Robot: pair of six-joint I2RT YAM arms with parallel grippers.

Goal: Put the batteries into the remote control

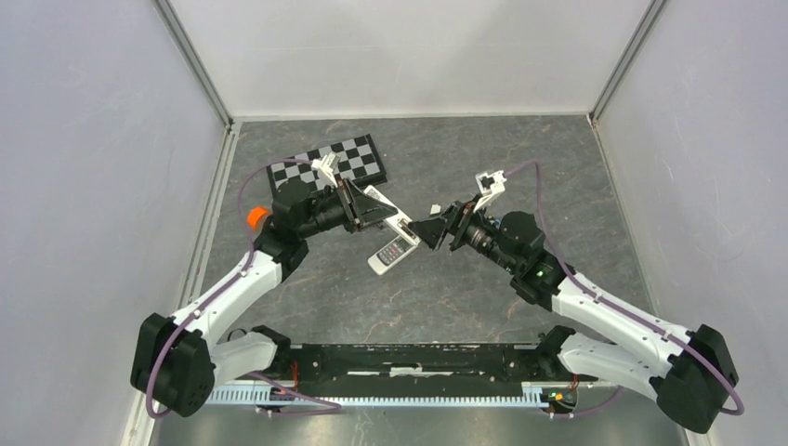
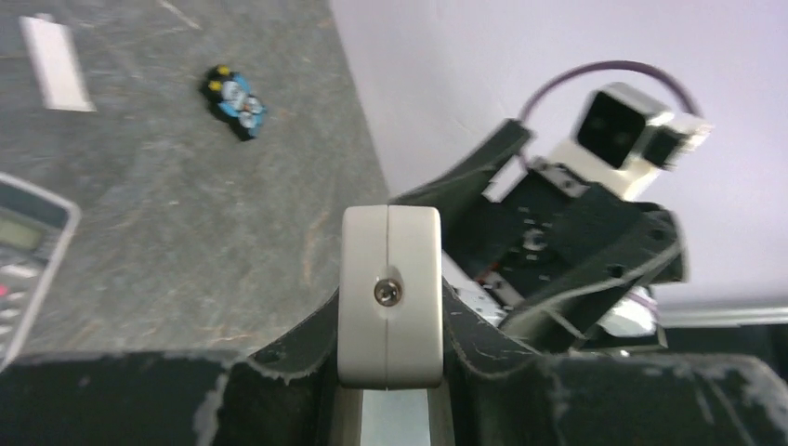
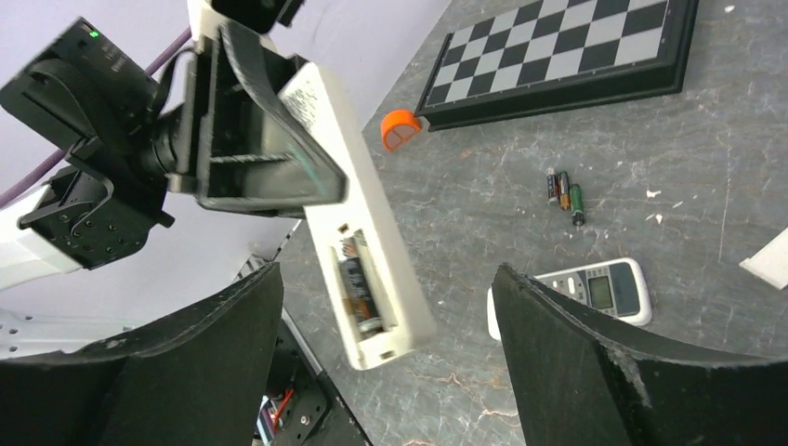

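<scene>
Just beside the checkerboard [image 3: 567, 51], my left pincer [image 1: 381, 214] grips the remote control [image 3: 401, 290] raised, with its recess turned toward my right pincer [image 1: 429, 230], I think for easy loading. That one stands wide and empty. One battery [image 3: 359, 295] sits inside; spare batteries [image 3: 563, 192] lie near the checkerboard.

Ahead of the fingers [image 3: 576, 353] of the right gripper [image 3: 386, 279], the grey marbled table [image 3: 650, 139] carries a checkerboard [image 3: 567, 46], an orange piece [image 3: 400, 128] beside its corner, three loose batteries [image 3: 562, 190], and a grey-white remote [image 3: 567, 293] nearest those fingers. Far ahead of the left gripper [image 2: 390, 311] lie a white cover [image 2: 56, 60] and a black-and-blue gadget [image 2: 234, 100].
</scene>
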